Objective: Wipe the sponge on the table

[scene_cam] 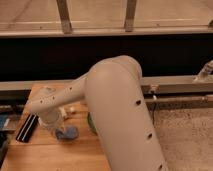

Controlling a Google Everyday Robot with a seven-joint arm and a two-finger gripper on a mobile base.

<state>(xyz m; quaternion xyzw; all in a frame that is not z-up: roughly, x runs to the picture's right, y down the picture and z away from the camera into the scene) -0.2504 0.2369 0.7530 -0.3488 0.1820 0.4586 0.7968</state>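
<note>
The table [45, 155] is a light wooden butcher-block top at the lower left. The blue-grey sponge [68, 133] is held a little above it, just left of the big white arm. My gripper [59, 129] hangs from the white wrist [47, 112] and comes down onto the sponge's left edge, shut on it and holding it above the wood. The wrist hides the fingertips and part of the sponge.
A black ribbed bar [27, 128] lies near the table's left edge. A sliver of a green bowl [91, 123] shows behind the arm. A small white object [70, 109] sits just behind the sponge. A dark rail and wall run along the back, with speckled floor to the right.
</note>
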